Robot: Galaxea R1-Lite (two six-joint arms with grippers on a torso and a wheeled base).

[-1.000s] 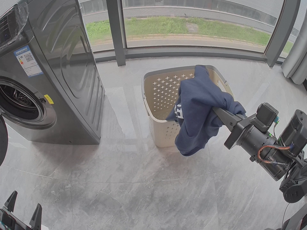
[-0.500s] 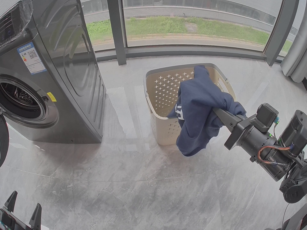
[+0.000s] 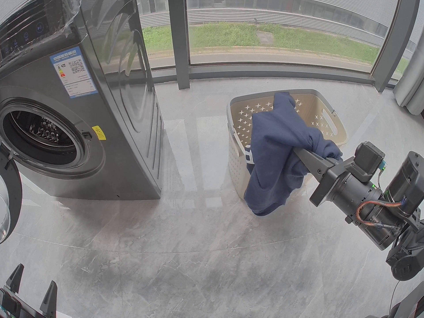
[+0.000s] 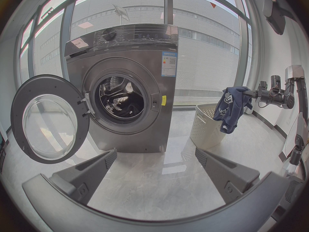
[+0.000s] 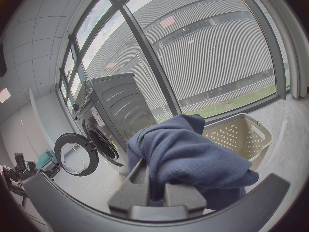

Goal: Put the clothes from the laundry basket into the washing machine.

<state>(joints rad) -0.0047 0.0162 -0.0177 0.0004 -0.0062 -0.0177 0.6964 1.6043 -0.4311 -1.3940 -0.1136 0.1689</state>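
My right gripper [image 3: 304, 155] is shut on a navy blue garment [image 3: 276, 155], which hangs in the air over the near rim of the beige laundry basket [image 3: 326, 111]. The same garment [image 5: 190, 155] drapes over my right gripper [image 5: 157, 190] in the right wrist view and shows far off as the navy garment [image 4: 231, 108]. The grey washing machine [image 3: 66, 98] stands to the left with its round drum opening [image 3: 42, 135] uncovered. Its door [image 4: 48, 118] is swung wide. My left gripper [image 4: 154, 160] is open, well above the floor, facing the machine [image 4: 128, 91].
Grey tiled floor [image 3: 185, 252] stretches between the machine and the basket. Large windows with dark frames [image 3: 179, 32] run behind both. A curtain [image 3: 413, 85] hangs at the far right.
The whole head view has shifted, so the camera has turned toward the washing machine. The right gripper keeps the garment in the same pose; the left gripper moves along with my body.
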